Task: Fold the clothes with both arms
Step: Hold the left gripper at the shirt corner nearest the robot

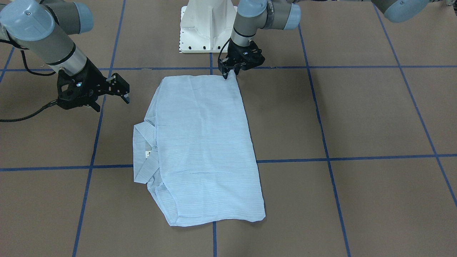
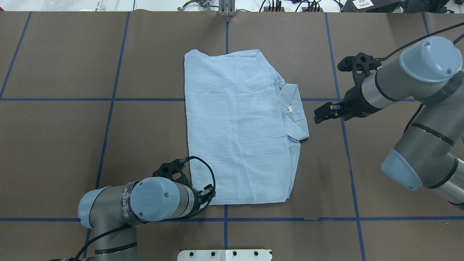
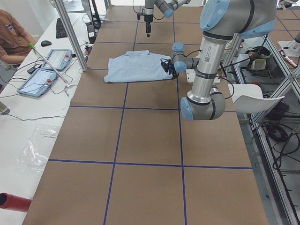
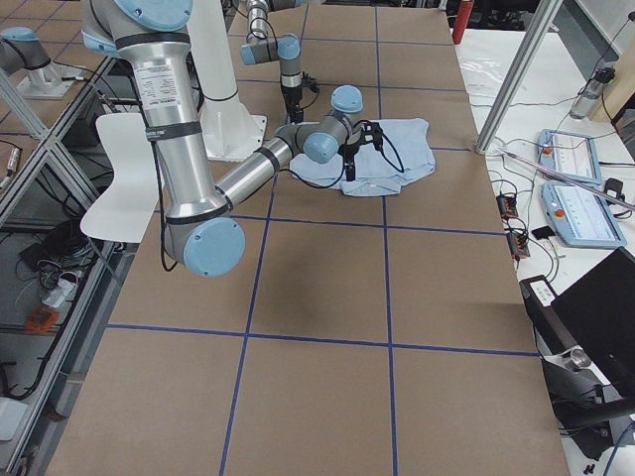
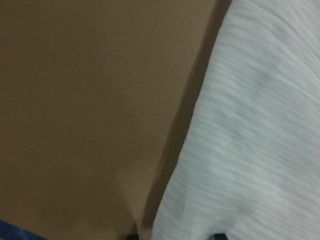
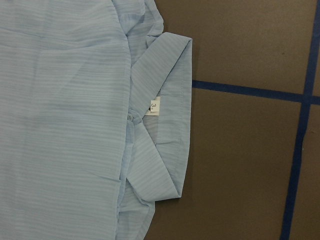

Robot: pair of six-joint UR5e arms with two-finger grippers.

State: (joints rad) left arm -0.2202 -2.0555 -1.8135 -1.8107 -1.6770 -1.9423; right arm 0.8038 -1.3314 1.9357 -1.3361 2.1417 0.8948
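The shirt (image 2: 235,123), thin, light blue and finely striped, lies folded into a long rectangle on the brown worktop (image 2: 72,145). The right wrist view shows the small white label (image 6: 154,106) inside the collar (image 6: 175,125). The right gripper (image 1: 112,103) hovers wide open beside the collar. The left gripper (image 1: 231,73) straddles the shirt's corner nearest the robot; whether it clamps, I cannot tell.

Number 3 on white tag (image 6: 154,106), collar (image 6: 172,125) of shirt (image 6: 60,140)
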